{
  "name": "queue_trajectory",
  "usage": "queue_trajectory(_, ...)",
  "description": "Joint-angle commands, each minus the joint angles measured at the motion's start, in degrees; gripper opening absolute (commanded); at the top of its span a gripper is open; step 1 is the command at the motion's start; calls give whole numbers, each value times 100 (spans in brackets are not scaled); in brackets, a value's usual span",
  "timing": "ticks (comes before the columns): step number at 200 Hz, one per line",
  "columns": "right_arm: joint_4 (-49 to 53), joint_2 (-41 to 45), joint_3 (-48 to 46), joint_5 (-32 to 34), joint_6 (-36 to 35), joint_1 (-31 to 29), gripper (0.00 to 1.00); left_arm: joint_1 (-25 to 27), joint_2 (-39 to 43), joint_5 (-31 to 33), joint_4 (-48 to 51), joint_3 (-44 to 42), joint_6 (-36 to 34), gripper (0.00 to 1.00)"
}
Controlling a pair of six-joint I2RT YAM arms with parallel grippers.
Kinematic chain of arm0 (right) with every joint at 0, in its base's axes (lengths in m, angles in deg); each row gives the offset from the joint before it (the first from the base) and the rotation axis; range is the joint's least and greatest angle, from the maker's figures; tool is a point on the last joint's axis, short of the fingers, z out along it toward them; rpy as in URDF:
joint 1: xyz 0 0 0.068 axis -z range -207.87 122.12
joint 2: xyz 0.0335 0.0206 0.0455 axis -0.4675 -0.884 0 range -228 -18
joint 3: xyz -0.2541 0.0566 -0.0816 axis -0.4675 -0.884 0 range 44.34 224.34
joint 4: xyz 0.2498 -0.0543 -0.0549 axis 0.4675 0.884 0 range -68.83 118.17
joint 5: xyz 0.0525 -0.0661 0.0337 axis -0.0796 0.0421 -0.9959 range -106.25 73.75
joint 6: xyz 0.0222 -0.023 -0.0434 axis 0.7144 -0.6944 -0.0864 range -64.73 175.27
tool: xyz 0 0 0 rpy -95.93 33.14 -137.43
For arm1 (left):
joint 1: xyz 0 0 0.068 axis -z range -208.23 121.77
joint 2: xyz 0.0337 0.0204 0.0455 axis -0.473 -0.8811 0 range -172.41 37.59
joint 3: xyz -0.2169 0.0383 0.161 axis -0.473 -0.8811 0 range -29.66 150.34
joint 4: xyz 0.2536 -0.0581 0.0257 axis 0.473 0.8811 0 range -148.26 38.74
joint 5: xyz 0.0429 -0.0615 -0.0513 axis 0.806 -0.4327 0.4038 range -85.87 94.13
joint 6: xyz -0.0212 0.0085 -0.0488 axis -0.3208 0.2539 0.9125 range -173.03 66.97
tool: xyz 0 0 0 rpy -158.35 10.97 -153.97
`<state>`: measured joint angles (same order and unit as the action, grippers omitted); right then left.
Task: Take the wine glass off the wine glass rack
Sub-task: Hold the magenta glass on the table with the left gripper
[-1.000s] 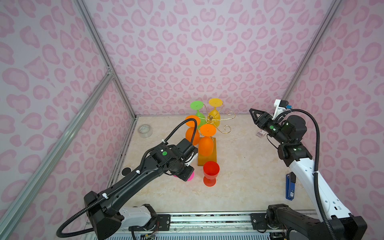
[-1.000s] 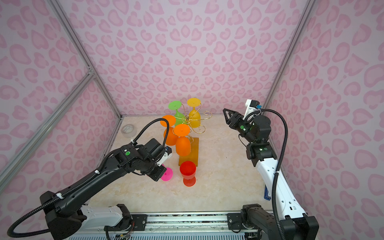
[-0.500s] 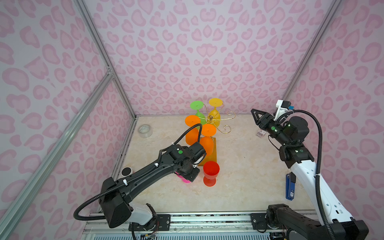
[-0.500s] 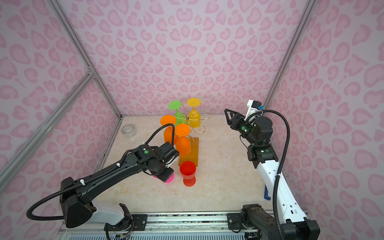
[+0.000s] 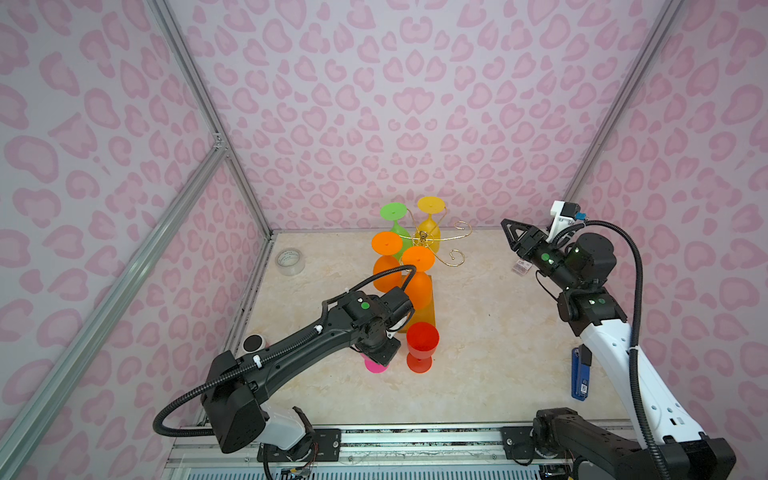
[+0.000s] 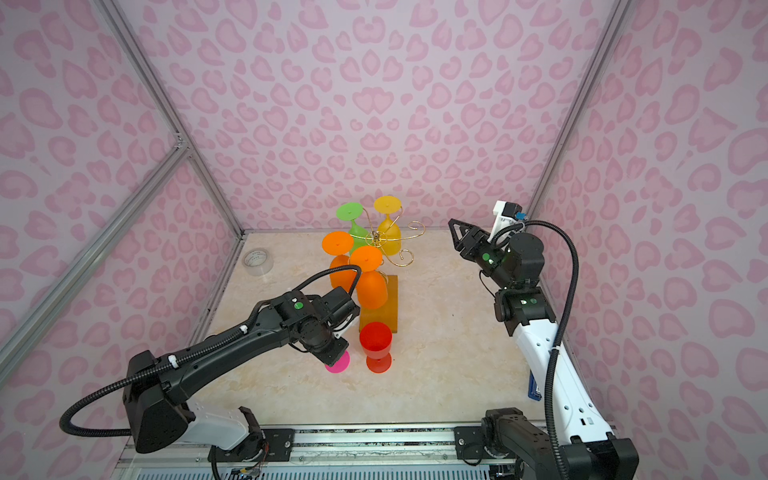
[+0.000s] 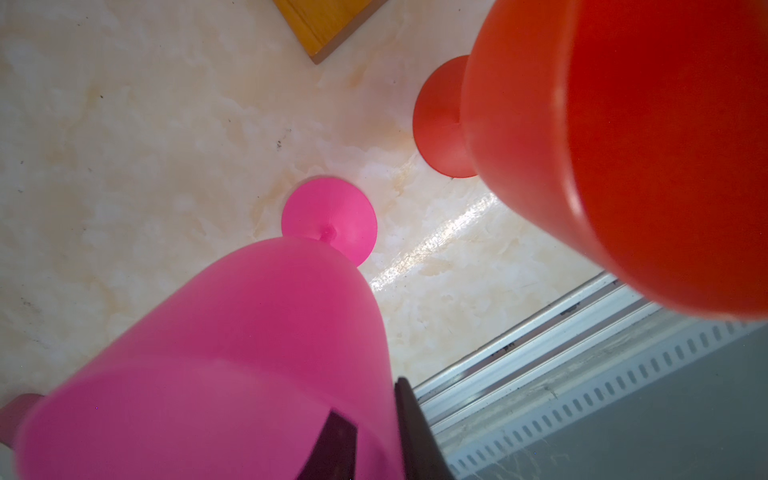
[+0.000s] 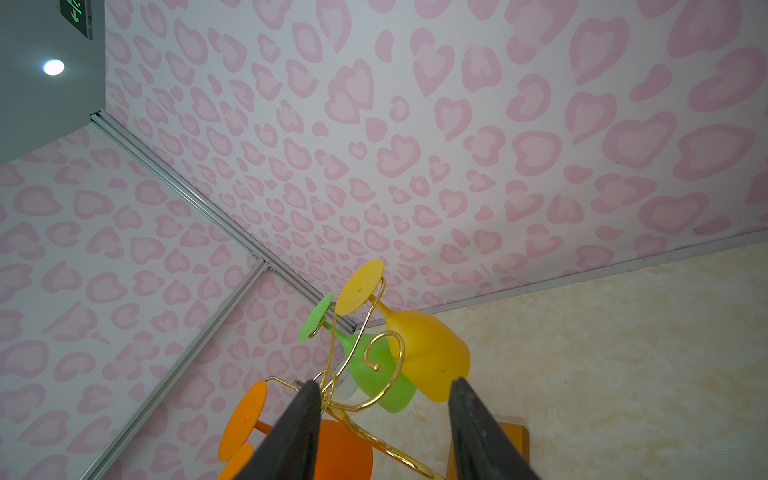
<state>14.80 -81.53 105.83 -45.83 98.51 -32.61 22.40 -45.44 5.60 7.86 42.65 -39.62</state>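
Our pink wine glass (image 7: 249, 353) stood on the marbled table (image 5: 498, 353) before the wine glass rack (image 6: 392, 303), pink-spotted walls (image 5: 415, 83) around; left gripper (image 7: 370, 407) straddled its rim, we couldn't tell how tight, right gripper (image 8: 384, 386) gaped.

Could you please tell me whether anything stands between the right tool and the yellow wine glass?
Yes: an empty curled arm of the wine glass rack reaches toward the right tool, in front of the yellow wine glass; otherwise nothing.
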Motion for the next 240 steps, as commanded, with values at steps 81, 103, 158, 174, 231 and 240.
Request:
queue_trajectory(81, -228, -98, -61, -66, 87, 20, 50, 80, 282, 7, 216, 225, 171, 30)
queue_trajectory(103, -267, -96, -87, -74, 114, 21, 50, 113, 343, 46, 279, 221, 216, 31)
queue_trajectory(158, -277, -90, -94, -87, 123, 25, 50, 223, 499, 57, 366, 101, 304, 35)
queue_trajectory(174, -277, -95, -107, -83, 125, 18, 50, 291, 554, 56, 374, 67, 329, 35)
queue_trajectory(231, -312, -90, -144, -91, 143, 22, 50, 565, 636, 99, 383, -59, 469, 42)
queue_trajectory(240, -312, -95, -152, -92, 147, 24, 50, 603, 655, 116, 383, -62, 487, 42)
